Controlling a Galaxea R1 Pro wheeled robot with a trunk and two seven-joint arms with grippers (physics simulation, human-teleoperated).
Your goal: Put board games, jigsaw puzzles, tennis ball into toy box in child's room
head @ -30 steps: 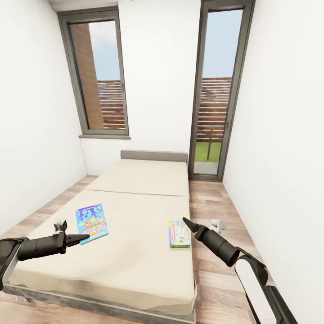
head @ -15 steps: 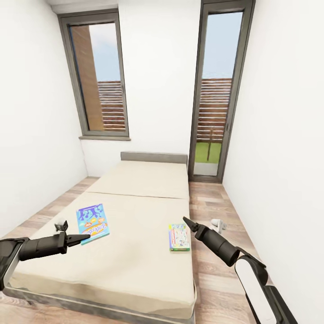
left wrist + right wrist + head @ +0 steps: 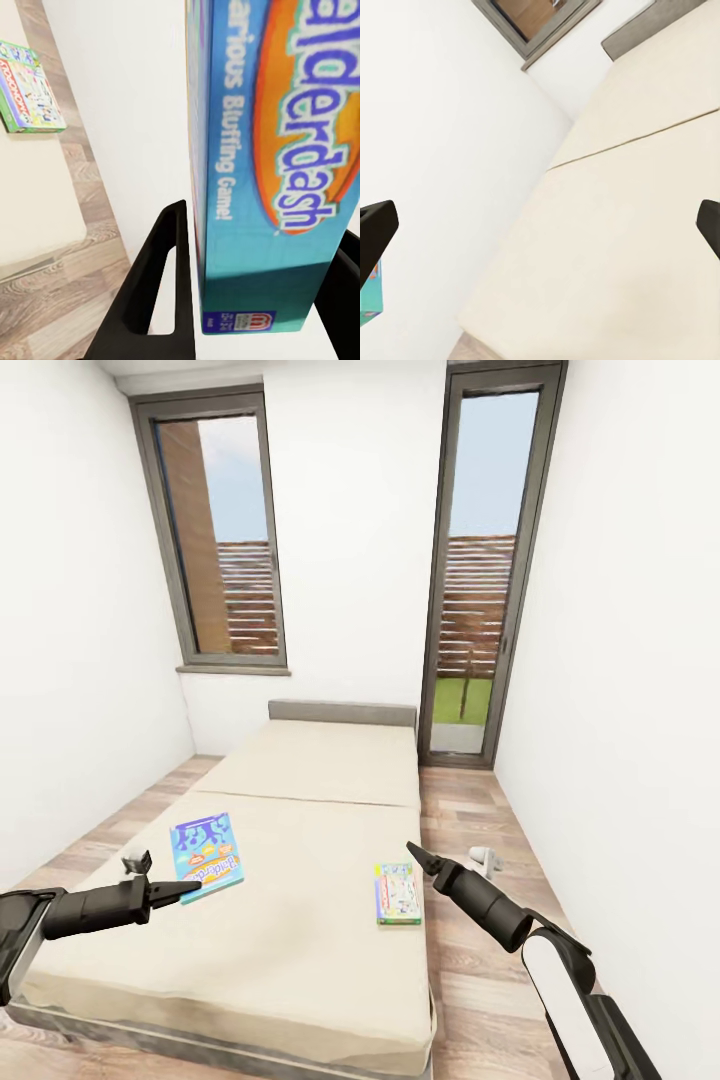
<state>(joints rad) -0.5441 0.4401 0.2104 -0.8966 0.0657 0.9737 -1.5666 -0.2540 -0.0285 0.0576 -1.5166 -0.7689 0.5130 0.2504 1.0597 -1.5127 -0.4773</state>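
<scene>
One board game lies on the beige bed (image 3: 300, 950). The blue and orange board game (image 3: 207, 852) is at the left, and my left gripper (image 3: 190, 888) holds it above the bed by its near corner. In the left wrist view the left gripper (image 3: 266, 225) has a finger pressed on each side of the blue box's (image 3: 270, 150) edge. The pale, green-edged board game (image 3: 398, 892) lies near the bed's right side. My right gripper (image 3: 415, 853) hovers just beyond it, open, and the right wrist view shows nothing between its spread fingers (image 3: 375, 232). The table with the toy box, jigsaw puzzles and tennis ball is out of view.
The small white object (image 3: 485, 857) right of the bed is part of my right arm. A grey headboard (image 3: 342, 711) stands at the far end, below a window (image 3: 220, 530) and beside a glass door (image 3: 480, 560). White walls close in on both sides.
The bed and the green-edged game sit slightly lower in the picture, which is a camera shift. The blue game and both grippers keep their places in the picture.
</scene>
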